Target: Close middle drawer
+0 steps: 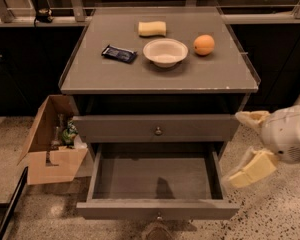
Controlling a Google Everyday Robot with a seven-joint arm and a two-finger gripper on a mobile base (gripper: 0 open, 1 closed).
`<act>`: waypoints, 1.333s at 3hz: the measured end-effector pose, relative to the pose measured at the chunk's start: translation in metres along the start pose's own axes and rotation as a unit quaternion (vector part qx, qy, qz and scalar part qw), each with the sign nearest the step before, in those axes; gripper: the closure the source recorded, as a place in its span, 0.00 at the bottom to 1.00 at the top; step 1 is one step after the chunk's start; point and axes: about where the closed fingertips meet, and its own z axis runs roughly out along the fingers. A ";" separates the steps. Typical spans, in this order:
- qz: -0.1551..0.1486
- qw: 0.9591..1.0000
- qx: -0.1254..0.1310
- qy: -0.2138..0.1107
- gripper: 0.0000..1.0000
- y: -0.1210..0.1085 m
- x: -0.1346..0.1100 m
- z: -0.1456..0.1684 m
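The gripper [235, 148] shows at the right edge of the frame, just below mid-height. Two pale cream, blocky fingers [254, 167], set well apart, spring from a rounded white wrist housing [289, 134] that runs off the frame's right edge.

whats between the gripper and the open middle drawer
Nothing. In the camera view the open gripper hangs just off the right side of the pulled-out middle drawer, and only bare speckled floor shows in the gap.
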 end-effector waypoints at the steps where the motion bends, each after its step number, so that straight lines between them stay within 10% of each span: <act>1: 0.027 0.999 0.022 -0.003 0.00 0.007 0.016 0.038; 4: 0.071 0.995 0.022 -0.070 0.00 0.014 0.057 0.079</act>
